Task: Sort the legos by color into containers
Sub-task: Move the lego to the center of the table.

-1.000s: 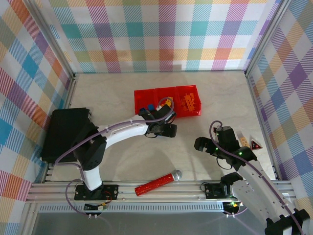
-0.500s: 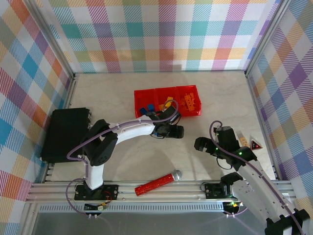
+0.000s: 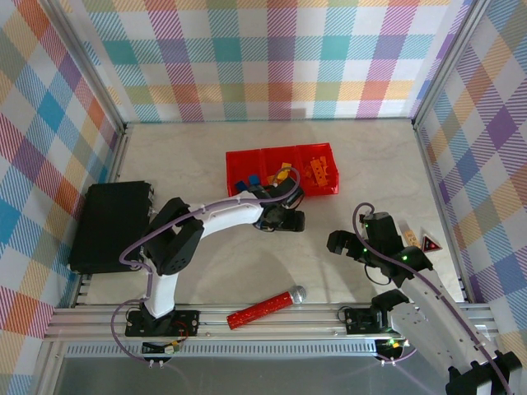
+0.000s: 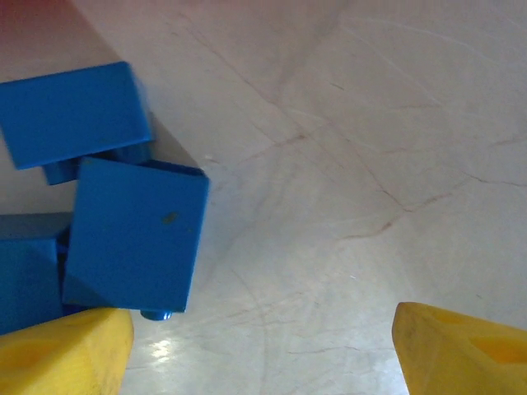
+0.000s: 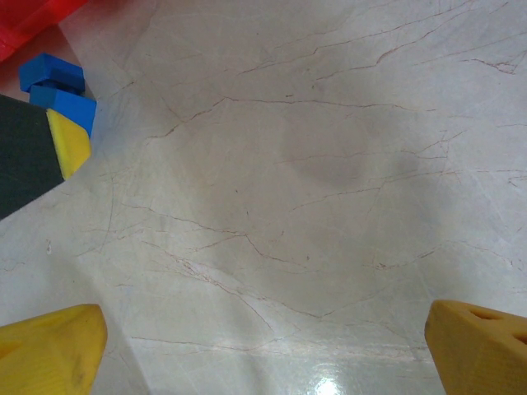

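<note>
Blue, flat-faced legos (stacked askew) sit beside the left gripper, spread empty like the right gripper.

Right pincer over bare bench

Its two yellow fingertips sit in the lower corners, spread wide with only veined marble between them. At the upper left, two blue legos lie just beside the red container corner, touching a yellow pad on a dark block, possibly the other arm.
</note>
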Controlling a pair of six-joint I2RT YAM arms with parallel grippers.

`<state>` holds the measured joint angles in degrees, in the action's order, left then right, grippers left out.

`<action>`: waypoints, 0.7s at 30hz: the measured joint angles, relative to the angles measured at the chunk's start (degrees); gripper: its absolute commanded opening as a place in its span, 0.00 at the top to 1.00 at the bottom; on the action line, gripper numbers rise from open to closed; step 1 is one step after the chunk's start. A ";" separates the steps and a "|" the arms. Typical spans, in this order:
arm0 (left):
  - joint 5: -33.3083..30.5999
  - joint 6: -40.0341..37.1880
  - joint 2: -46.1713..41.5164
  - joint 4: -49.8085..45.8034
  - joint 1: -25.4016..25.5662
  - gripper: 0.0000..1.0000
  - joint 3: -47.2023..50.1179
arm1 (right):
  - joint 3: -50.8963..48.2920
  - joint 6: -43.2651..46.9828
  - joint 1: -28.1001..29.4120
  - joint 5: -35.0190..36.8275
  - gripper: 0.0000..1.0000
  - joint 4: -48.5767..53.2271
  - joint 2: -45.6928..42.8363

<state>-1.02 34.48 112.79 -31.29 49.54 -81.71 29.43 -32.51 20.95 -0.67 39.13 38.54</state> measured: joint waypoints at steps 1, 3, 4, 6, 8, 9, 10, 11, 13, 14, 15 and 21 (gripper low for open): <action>-0.39 -0.24 0.00 -0.39 -0.52 0.17 0.00 | 0.00 0.00 0.00 -0.02 0.01 0.00 0.00; -1.18 -0.90 0.00 -0.92 -1.44 0.17 0.00 | 0.00 0.00 0.00 -0.02 0.01 0.02 0.00; -1.62 -1.16 0.00 -1.44 -2.05 0.18 0.00 | 0.00 0.00 0.00 -0.02 0.01 0.02 0.00; -2.16 -1.62 -0.02 -1.90 -3.23 0.18 0.00 | 0.00 0.00 0.00 -0.02 0.01 0.02 0.00; -2.89 -2.38 -0.02 -2.32 -4.28 0.17 0.02 | 0.00 0.00 0.00 0.00 0.01 0.02 0.00; -3.17 -2.64 -0.02 -2.71 -4.63 0.15 0.02 | 0.00 0.00 0.00 0.00 0.01 0.02 0.00; -3.23 -2.99 -0.02 -3.13 -4.85 0.14 0.02 | 0.00 0.00 0.00 0.00 0.01 0.02 0.02; -3.41 -3.45 -0.02 -3.30 -5.11 0.13 0.02 | 0.00 0.00 0.00 0.00 0.01 0.02 0.02; -3.37 -4.28 -0.02 -3.32 -5.40 0.11 0.02 | 0.00 0.00 0.00 0.00 0.01 0.02 0.02; -3.34 -4.81 -0.04 -3.32 -5.40 0.09 0.02 | 0.00 0.00 0.00 0.00 0.01 0.02 0.02; -3.17 -5.55 -0.04 -3.32 -5.38 0.08 0.02 | 0.00 0.00 0.00 0.00 0.01 0.02 0.02; -2.97 -10.80 -0.72 -4.20 -5.38 0.04 0.02 | 0.00 0.00 0.00 0.02 0.01 0.02 0.02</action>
<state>-3.99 23.68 112.07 -35.48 44.16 -81.69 29.43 -32.51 20.95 -0.64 39.16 38.57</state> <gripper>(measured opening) 0.953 0.990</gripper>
